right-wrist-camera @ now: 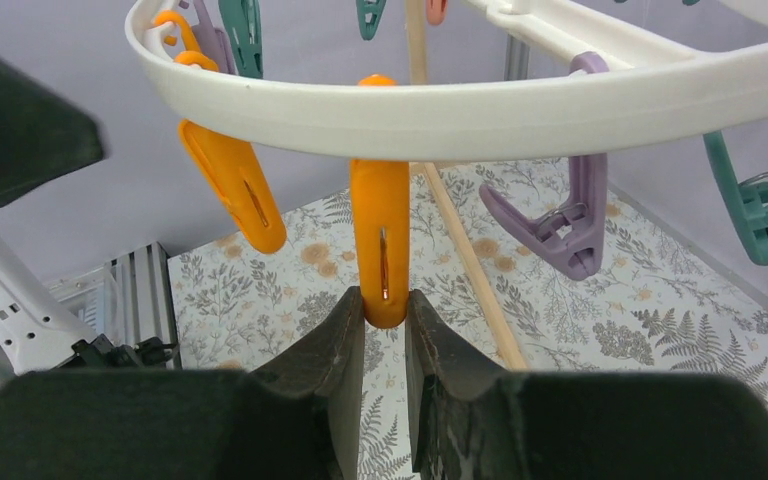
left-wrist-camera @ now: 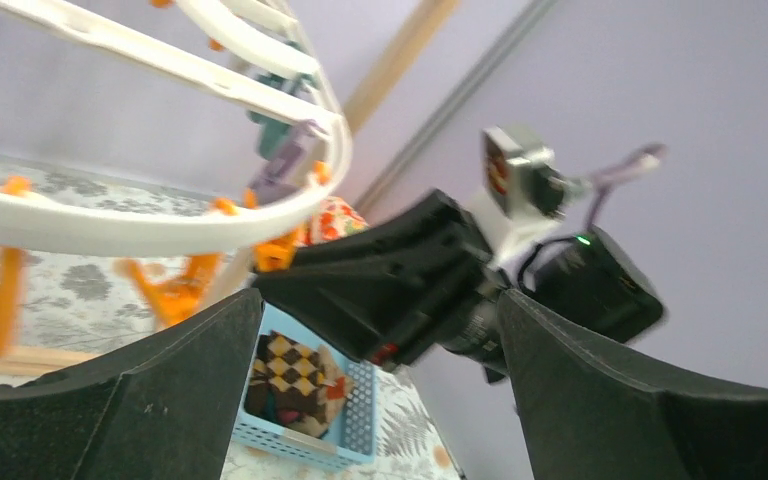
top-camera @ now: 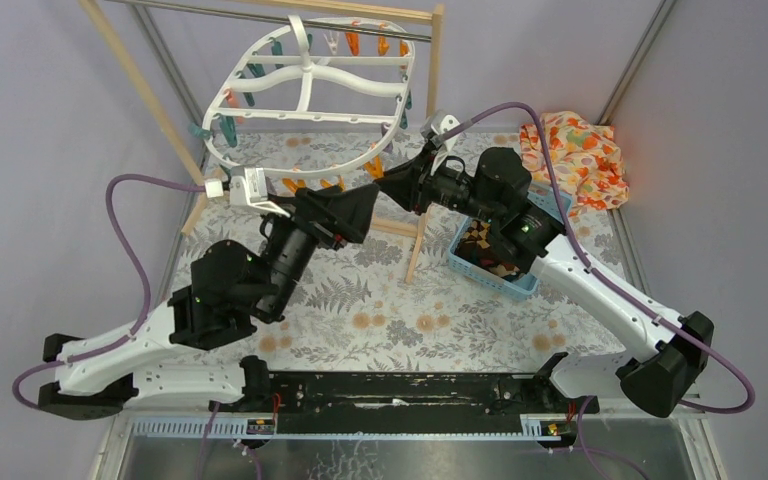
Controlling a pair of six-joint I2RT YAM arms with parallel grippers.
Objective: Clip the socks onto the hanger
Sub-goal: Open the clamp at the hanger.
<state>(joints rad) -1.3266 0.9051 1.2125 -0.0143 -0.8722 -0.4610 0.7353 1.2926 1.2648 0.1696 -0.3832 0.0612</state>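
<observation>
**Item 1. Right gripper (right-wrist-camera: 384, 305).** Closest to the lens in its own wrist view. The jaws are drawn narrow and pinch the lower tip of an orange peg (right-wrist-camera: 381, 235). The peg dangles from the near rim of the hanger (right-wrist-camera: 520, 110).

**Item 2. Left gripper (left-wrist-camera: 378, 300).** Spread wide with nothing between the fingers. It sits just beside the right gripper, under the same rim.

**Item 3. Checked sock (left-wrist-camera: 295, 375).** Brown and tan, lying in a blue basket (left-wrist-camera: 345, 445) on the table. It is well below the pegs and no gripper touches it. I cannot make out a second, magenta sock.

**Item 4. Surroundings.** A wooden rack (top-camera: 145, 95) carries the hanger. An orange floral cloth (top-camera: 575, 155) is bunched in the far right corner.

**Handling note.** This looks like the opening stage, with a peg secured and no sock yet fetched.
- The pinch is best kept low on the peg and free of any tug, so the hanging frame does not swing.
- The empty gripper then needs a sock by its cuff, and the cuff should go fully into the peg's mouth before the peg is let go.
- The basket sits beneath the right arm, so the reach into it will be tight.

**View notes.**
- The right wrist camera shows the contact on the peg most clearly. From above, that spot is in view just below the rim.
- The left wrist camera shows the sock plainly, while the overhead view gives only a sliver of it past the right arm.
- The overhead view shows the rack and the cloth most fully.
</observation>
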